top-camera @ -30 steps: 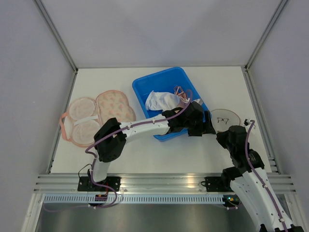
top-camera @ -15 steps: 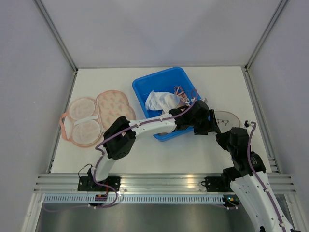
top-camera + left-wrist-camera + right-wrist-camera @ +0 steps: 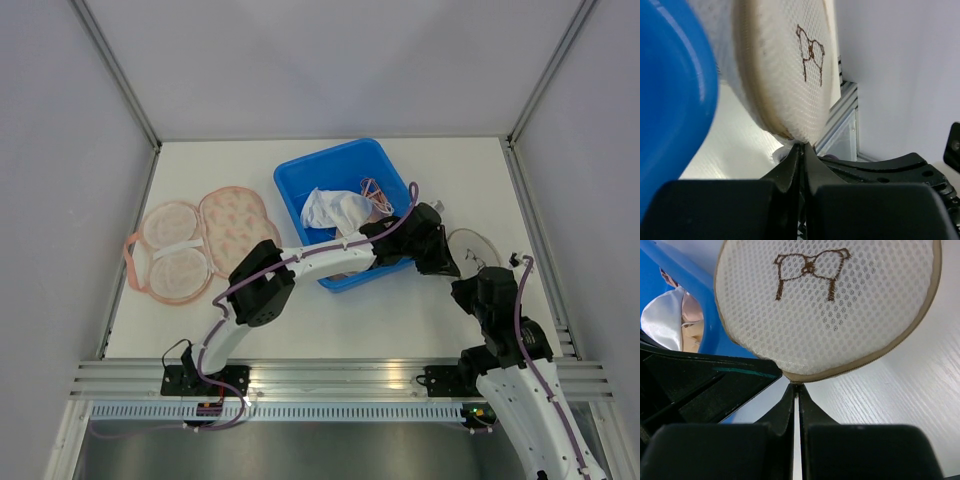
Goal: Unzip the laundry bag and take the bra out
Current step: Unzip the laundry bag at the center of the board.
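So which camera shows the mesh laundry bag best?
The right wrist view: the laundry bag fills it, face-on, embroidery and beige rim clear. The left wrist view shows it obliquely; the top view, small and partly hidden.

Top view: laundry bag [image 3: 472, 246] half covered by the left arm [image 3: 320, 258] wrist and the right arm [image 3: 495, 300]. Contents hidden behind mesh. Zip pull not made out in any view.

Left wrist view: blue bin [image 3: 670, 90] blurred, cut off at left. Bag cut off at top.

Left gripper [image 3: 801, 147], right gripper [image 3: 796, 385]: cannot tell whether the jaws pinch anything.
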`<act>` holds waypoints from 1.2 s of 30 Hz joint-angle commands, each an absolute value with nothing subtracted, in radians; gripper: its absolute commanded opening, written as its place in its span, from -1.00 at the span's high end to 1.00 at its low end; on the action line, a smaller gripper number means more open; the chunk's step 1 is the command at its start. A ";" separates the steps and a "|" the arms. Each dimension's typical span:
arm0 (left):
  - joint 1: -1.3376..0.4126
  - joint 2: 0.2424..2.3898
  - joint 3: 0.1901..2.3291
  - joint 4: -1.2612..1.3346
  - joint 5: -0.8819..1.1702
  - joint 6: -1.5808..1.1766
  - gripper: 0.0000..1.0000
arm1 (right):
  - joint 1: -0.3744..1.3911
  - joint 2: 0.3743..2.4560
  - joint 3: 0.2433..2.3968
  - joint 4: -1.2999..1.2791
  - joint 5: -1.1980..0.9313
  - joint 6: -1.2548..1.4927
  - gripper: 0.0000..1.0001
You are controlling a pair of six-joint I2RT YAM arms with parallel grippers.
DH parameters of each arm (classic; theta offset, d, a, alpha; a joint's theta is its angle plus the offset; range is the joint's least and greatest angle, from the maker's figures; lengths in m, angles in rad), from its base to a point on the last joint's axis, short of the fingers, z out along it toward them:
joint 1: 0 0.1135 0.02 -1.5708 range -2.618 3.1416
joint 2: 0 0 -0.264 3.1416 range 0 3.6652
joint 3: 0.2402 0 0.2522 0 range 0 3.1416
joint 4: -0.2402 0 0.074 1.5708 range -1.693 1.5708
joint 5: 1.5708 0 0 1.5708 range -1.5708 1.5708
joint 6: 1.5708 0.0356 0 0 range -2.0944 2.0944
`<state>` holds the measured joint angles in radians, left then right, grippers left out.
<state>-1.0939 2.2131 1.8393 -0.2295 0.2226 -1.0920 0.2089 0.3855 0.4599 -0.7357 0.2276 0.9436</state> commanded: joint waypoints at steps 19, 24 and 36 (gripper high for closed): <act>-1.049 2.353 2.057 0.034 0.449 -1.045 0.95 | 0.207 0.454 0.560 -0.778 0.267 0.931 0.99; -1.031 2.358 2.062 0.026 0.462 -1.048 0.95 | 0.209 0.449 0.548 -0.816 0.287 0.963 0.94; -0.980 2.381 2.167 -0.092 0.517 -0.950 0.95 | 0.209 0.457 0.497 -0.813 0.275 0.966 0.92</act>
<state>-1.0050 2.3817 2.0846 -0.1085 0.4995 -1.0157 0.2054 0.4641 0.5041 -0.7692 0.2943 0.9619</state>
